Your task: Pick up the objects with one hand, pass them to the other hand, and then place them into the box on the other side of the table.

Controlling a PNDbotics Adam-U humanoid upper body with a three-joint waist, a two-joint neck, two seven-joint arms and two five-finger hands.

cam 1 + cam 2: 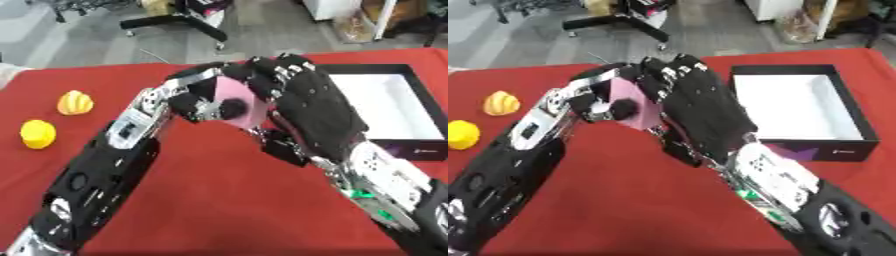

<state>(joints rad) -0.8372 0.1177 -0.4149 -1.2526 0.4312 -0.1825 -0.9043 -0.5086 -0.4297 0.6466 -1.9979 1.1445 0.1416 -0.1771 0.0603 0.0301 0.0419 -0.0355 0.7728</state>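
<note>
Pink block (634, 107) is sitting clamped between both hands, left (206, 102) and right (311, 107), over the red worktop (219, 200); grey floor (96, 40) is showing beyond.

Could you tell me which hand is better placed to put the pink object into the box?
The right hand: it already meets the left hand at the pink object, and the box lies on its side of the table.

Pink block (632, 102) between both hands
</note>
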